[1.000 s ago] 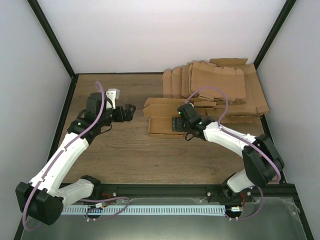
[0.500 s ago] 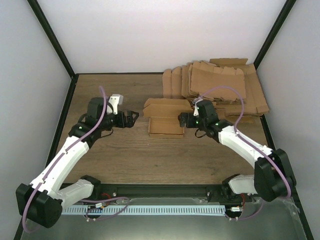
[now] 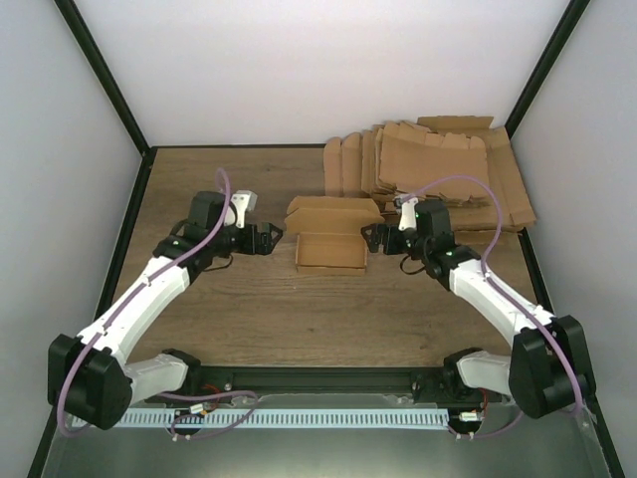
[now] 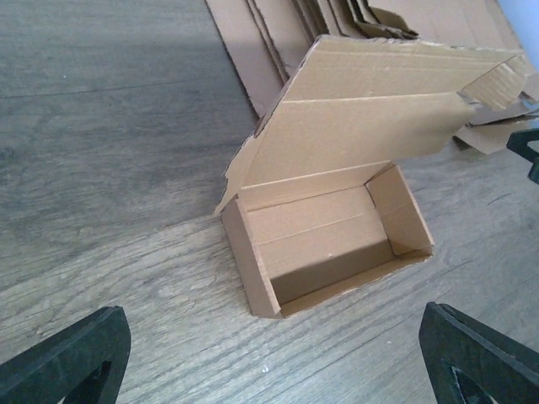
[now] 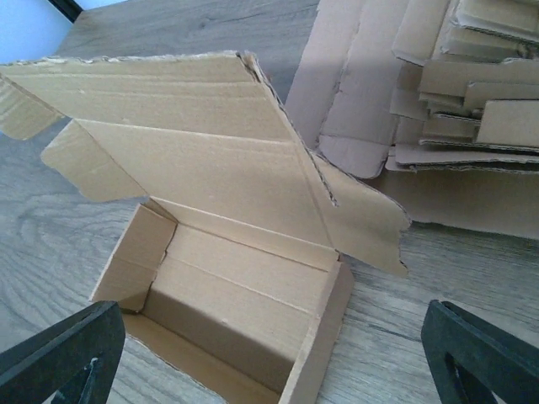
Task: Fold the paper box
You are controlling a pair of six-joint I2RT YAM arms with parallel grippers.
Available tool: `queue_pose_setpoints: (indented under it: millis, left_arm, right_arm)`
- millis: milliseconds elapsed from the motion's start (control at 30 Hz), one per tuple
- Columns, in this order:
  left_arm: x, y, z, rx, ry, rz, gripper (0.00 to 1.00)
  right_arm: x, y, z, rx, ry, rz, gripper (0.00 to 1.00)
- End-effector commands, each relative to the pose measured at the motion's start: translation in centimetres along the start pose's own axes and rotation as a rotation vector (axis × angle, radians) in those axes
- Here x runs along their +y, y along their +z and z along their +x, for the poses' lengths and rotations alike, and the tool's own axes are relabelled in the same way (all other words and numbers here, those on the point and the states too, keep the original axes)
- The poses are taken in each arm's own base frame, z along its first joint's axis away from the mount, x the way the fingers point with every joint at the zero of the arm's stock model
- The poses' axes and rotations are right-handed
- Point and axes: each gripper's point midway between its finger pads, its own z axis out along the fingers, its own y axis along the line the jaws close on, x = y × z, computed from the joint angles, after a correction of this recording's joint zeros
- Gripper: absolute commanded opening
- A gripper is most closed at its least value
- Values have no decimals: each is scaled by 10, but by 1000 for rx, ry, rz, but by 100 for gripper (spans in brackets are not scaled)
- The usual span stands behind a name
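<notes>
The paper box (image 3: 331, 249) is a small brown oblong box standing on the wooden table, its four walls up and its lid tilted open toward the back. The left wrist view shows the paper box (image 4: 328, 240) from its left end, empty inside. Seen from the right end, the paper box (image 5: 236, 295) has its lid and side flaps raised. My left gripper (image 3: 271, 239) is open just left of the box, apart from it. My right gripper (image 3: 378, 237) is open just right of it, also apart. Neither holds anything.
A pile of flat brown cardboard blanks (image 3: 438, 174) lies fanned at the back right, reaching close behind the box. Dark frame rails edge the table (image 3: 259, 309), and white walls stand behind and at both sides.
The right gripper let go of the box and drew back to its right side. The left gripper moved right, closer to the box's left end. The box now stands free.
</notes>
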Motion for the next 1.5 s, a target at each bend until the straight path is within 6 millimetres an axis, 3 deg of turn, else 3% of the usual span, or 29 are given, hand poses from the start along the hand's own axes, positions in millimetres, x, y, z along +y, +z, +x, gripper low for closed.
queue_pose_setpoints:
  millis: [0,167,267,367,467,633,733,867,1167,1267,1467]
  left_arm:
    - [-2,8,-11,-16,14,17,96]
    - [-4,22,-14,15,26,47,94]
    - [-8,32,-25,34,20,64,90]
    - [-6,45,-37,43,27,57,87]
    - [5,64,-34,63,27,29,85]
    - [1,86,-34,77,-25,77,74]
    - [0,92,-39,68,-28,74,62]
    - [8,95,-40,68,-19,32,54]
    - [15,109,-36,73,-23,3,53]
    - [11,116,-31,95,-26,22,45]
    - [-2,122,-27,128,-3,36,18]
  right_arm:
    - [5,-6,-25,-15,1,-82,100]
    - [-12,0,-34,-19,2,-38,97]
    - [-20,10,-40,-9,2,-3,92]
    - [-21,17,-44,-7,-14,-4,91]
    - [-21,23,-47,-3,-23,-14,89]
    - [-25,31,-45,20,-22,-2,79]
    - [-23,34,-42,20,-13,-26,74]
    - [-24,45,-36,43,2,-40,69]
    - [-11,62,-31,60,-27,-46,53]
    - [-8,61,-29,63,-38,-39,47]
    - [0,61,-27,72,-60,-29,41]
